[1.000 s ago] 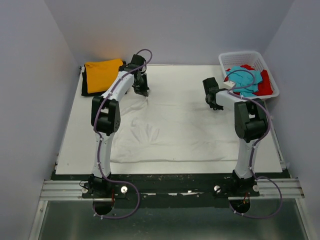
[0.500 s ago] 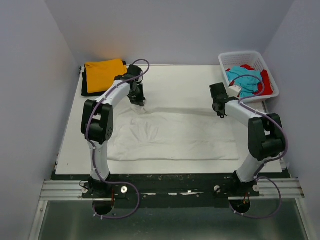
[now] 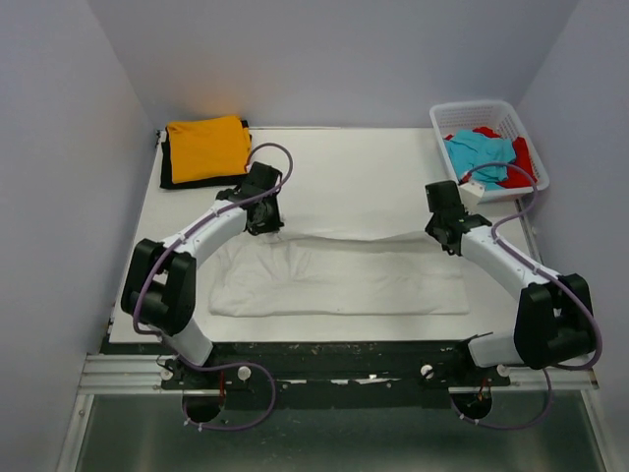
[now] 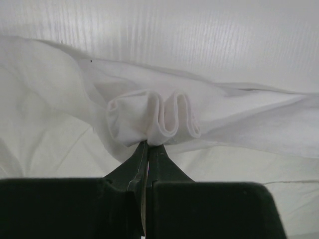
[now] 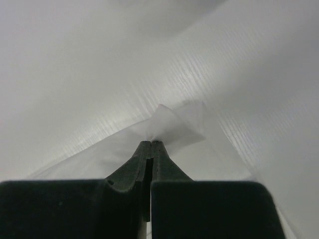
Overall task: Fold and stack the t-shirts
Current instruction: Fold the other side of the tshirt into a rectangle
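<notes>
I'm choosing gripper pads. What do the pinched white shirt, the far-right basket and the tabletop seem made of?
The large white t-shirt looks like soft matte cloth, probably cotton knit; it bunches into rounded folds at the pinch. The white lattice basket seems rigid moulded plastic, given its open grid walls. The white tabletop resembles fluted plastic board, faintly glossy, with fine parallel ribs.

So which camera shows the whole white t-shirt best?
The top external view: it shows the whole white t-shirt lying across the table, its far edge held at both ends. The left wrist view shows only a bunched fold pinched in the left gripper; the right wrist view only a small corner in the right gripper.
</notes>
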Motion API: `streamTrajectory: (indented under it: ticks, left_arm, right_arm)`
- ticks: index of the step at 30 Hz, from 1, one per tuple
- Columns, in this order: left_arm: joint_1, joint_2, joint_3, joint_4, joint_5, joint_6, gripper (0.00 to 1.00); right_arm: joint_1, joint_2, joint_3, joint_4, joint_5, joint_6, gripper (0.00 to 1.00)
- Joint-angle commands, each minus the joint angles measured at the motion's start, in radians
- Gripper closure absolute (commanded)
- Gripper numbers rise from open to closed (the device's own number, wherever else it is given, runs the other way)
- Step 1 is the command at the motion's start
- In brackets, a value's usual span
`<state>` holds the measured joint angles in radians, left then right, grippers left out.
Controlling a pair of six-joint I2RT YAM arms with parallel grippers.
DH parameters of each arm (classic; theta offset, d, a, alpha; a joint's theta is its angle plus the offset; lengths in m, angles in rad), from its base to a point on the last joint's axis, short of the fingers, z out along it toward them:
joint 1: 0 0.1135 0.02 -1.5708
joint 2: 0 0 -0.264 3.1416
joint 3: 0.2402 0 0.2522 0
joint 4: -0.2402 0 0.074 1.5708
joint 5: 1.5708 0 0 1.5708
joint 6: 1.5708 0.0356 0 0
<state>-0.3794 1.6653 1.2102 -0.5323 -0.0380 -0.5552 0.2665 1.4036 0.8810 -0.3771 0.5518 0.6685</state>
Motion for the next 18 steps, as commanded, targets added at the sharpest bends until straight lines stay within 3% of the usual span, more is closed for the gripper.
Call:
streamTrajectory:
  ticks: [1,18]
  left_arm:
    - [-0.032,-0.132,-0.106,0.057,-0.148,-0.081,1.0]
    - [-0.144,-0.276,-0.305,0.042,-0.29,-0.299,1.0]
  right_arm:
    - [0.002,-0.04,-0.038,-0.034,-0.03,-0.026,0.99]
    - [0.002,-0.086,-0.089,-0.071,-0.011,-0.004,0.99]
